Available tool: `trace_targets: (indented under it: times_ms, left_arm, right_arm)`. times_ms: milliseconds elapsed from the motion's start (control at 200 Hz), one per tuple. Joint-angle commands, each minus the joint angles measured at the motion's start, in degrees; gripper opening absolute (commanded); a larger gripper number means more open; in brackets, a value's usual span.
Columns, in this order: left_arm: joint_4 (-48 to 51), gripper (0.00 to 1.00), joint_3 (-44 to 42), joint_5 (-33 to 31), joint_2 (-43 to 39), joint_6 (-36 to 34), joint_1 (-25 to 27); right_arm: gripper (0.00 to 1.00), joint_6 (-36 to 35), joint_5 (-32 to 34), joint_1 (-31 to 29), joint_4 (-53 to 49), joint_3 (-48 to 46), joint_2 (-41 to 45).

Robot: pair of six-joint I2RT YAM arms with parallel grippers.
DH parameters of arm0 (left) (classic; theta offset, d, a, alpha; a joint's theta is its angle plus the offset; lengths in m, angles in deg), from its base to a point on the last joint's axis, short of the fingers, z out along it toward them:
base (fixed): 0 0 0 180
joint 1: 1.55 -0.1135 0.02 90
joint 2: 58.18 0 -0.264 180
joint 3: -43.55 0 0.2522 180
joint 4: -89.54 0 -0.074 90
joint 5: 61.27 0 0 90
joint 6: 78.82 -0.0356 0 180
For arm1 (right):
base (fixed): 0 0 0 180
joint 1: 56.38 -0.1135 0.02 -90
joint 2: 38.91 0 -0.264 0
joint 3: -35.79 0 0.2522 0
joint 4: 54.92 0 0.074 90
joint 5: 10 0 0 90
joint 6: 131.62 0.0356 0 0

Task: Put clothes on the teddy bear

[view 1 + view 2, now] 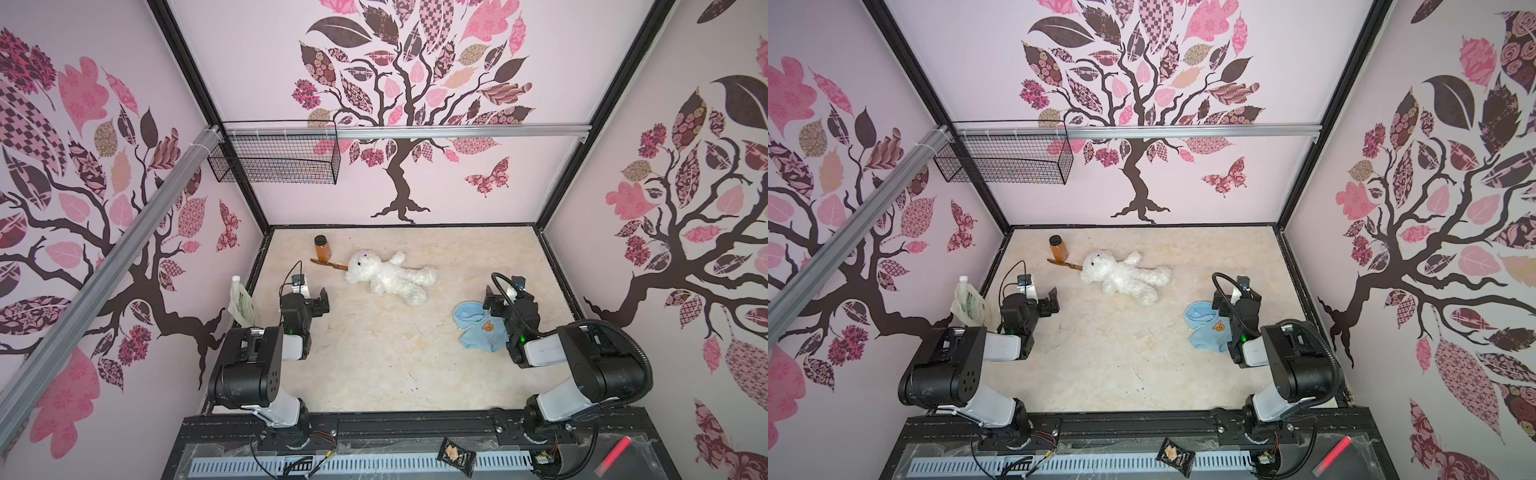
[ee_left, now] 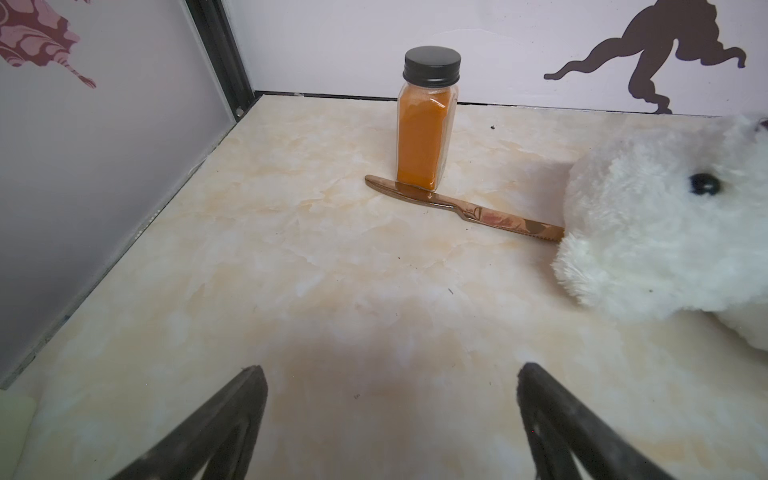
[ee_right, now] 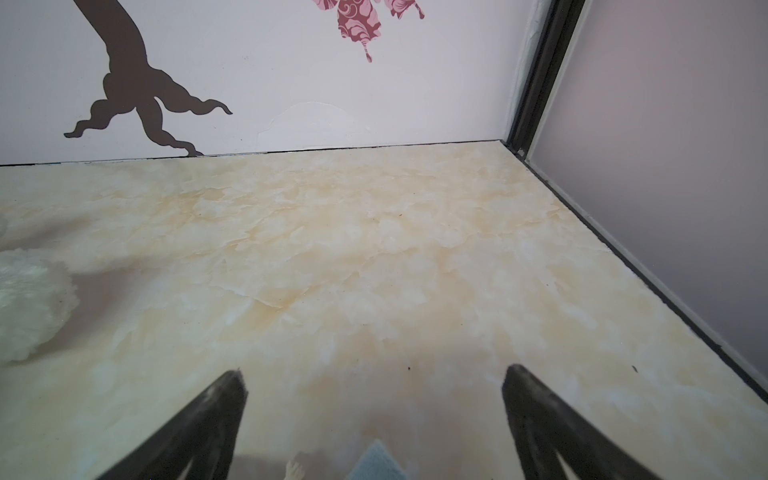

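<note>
Teddy bear (image 1: 390, 276) lies flat; likely light, soft, compressible, so pinch a limb. Left gripper (image 2: 390, 368) and right gripper (image 3: 375, 370) both gape wide, empty; blue hooded shirt (image 1: 478, 330) near bear's legs

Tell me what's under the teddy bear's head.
The gold knife runs blade-first under the head of the teddy bear; fur covers its tip. Anything else beneath is hidden.

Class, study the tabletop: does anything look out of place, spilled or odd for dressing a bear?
Yes. An upright jar of orange powder and a copper-coloured knife sit at the back left; neither suits dressing. The knife's blade end runs up against the teddy bear by its head. Nothing looks spilled.
</note>
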Motion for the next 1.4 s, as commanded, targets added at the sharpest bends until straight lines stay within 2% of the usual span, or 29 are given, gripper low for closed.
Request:
trace_targets:
  times_ms: [0,1160,1265,1360,1395]
  left_arm:
    - [-0.35,0.97,1.64,0.16,-0.39,0.18,-0.02]
    - [-0.44,0.97,1.55,0.64,-0.43,0.32,-0.24]
    - [-1.82,0.97,1.2,-1.67,-1.49,1.2,-0.14]
    - [10.13,0.97,2.99,-8.2,-9.44,3.71,-0.18]
    - [15.26,0.97,4.67,-11.87,-11.82,6.16,-0.18]
  right_arm:
    - [1.0,0.78,-0.26,0.33,0.48,1.09,0.04]
    - [1.0,0.74,-0.08,0.37,0.71,0.96,0.11]
    - [1.0,2.63,7.89,-0.12,6.18,-2.26,2.87]
    - [1.0,6.48,16.29,-0.07,-5.82,-1.09,13.91]
    - [1.0,11.07,19.36,-0.03,-11.61,0.35,18.13]
